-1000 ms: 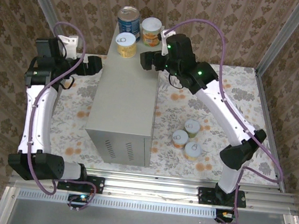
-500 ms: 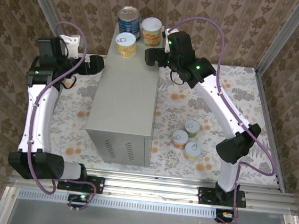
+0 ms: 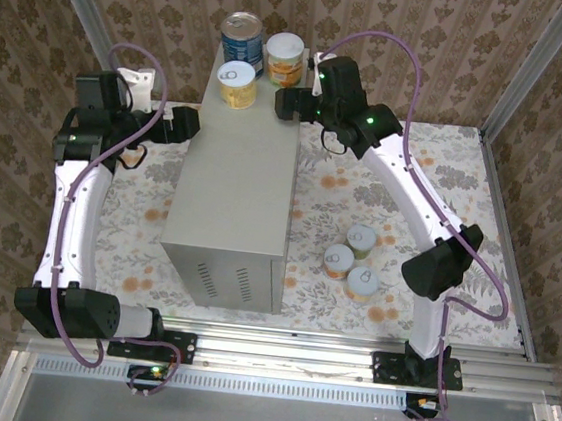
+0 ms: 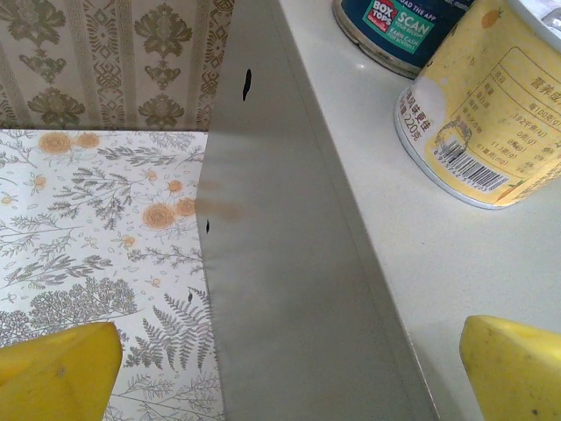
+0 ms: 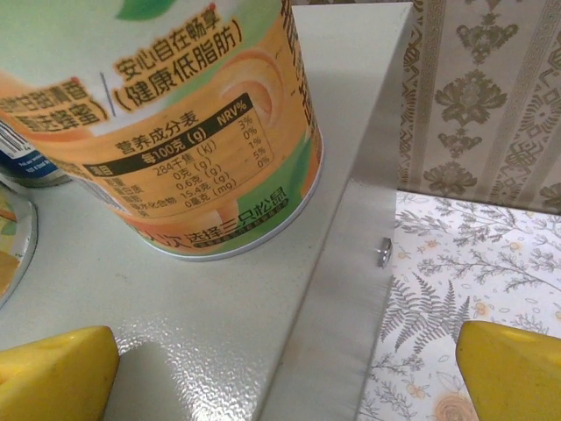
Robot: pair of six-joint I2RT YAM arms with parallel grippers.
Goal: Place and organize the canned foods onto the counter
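Grey metal, the surface (image 3: pixel 239 181) carries three tins at its far end: the blue tin (image 3: pixel 242 36) at the far left corner, the orange tin (image 3: pixel 285 58) at the far right corner, the yellow tin (image 3: pixel 237 83) on the left edge just nearer than the blue one; three more tins (image 3: pixel 338 260) sit clustered on the floral floor (image 3: pixel 139 226) off its right edge; we judge the task about half done.

The right jaws stand wide open and hold nothing, poised at the far right edge with the orange tin just ahead of their yellow fingertips (image 5: pixel 54 373), not touching; the left jaws are likewise fully spread and empty, straddling the left edge.

Against a second ago, the right jaws have sunk a little and edged toward the far corner, and that arm's elbow has drawn inward; the left jaws have crept slightly closer; all six tins lie as before; whether the right arm means to straighten the orange tin or leave it, we cannot tell.
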